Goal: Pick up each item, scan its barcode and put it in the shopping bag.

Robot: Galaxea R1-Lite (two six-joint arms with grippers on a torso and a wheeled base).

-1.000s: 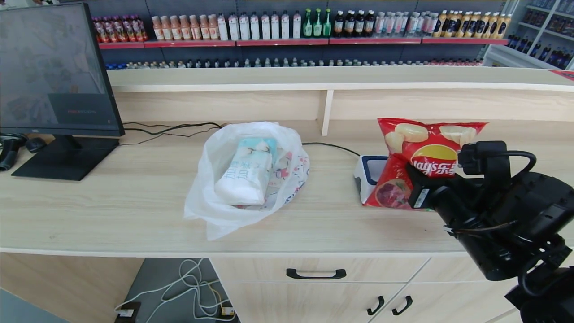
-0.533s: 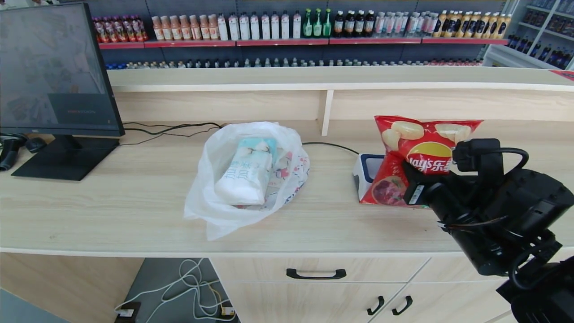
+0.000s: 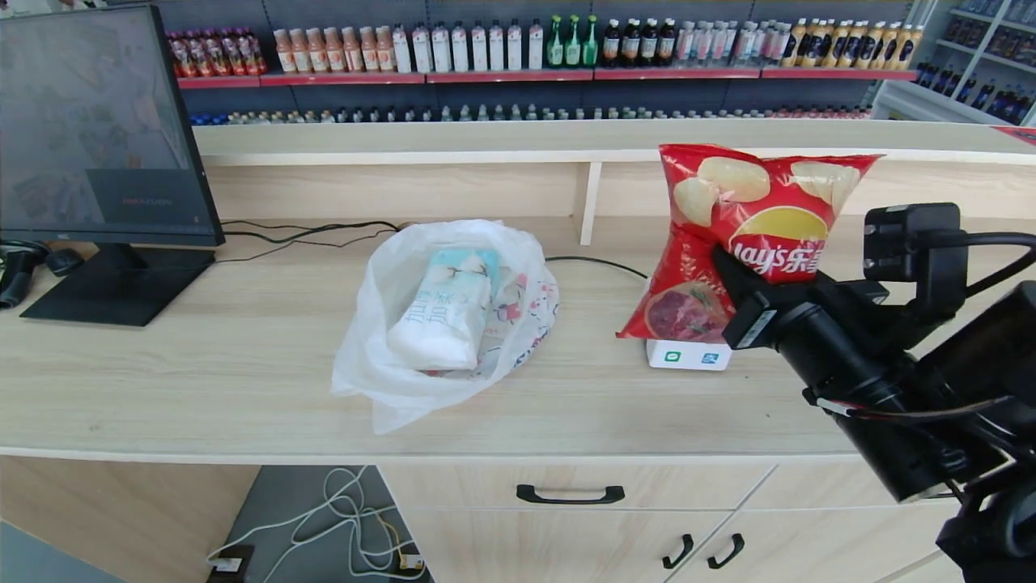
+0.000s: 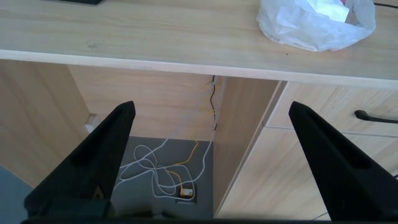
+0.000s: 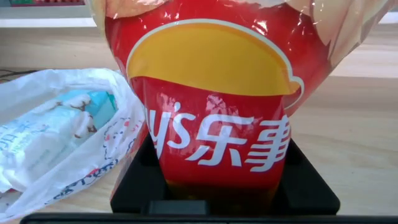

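A red chip bag (image 3: pixel 753 227) hangs upright above the white barcode scanner (image 3: pixel 688 355) at the counter's right, with my right gripper (image 3: pixel 732 271) shut on its lower right part. The right wrist view has the chip bag (image 5: pixel 217 112) close up. The white plastic shopping bag (image 3: pixel 445 324) lies open at the counter's middle, with a white and blue pack (image 3: pixel 445 312) inside it. My left gripper (image 4: pixel 211 162) is open and holds nothing, low in front of the counter's edge, with the shopping bag (image 4: pixel 317 22) farther off on the counter.
A monitor (image 3: pixel 101 129) on a black stand sits at the counter's far left, with cables (image 3: pixel 307 233) running behind the shopping bag. A raised wooden ledge (image 3: pixel 566 138) backs the counter. Drawers with black handles (image 3: pixel 571 494) lie below the front edge.
My right gripper has lifted the chip bag up and slightly left, off the scanner. The scanner's white front now shows below the bag. The shopping bag has not moved.
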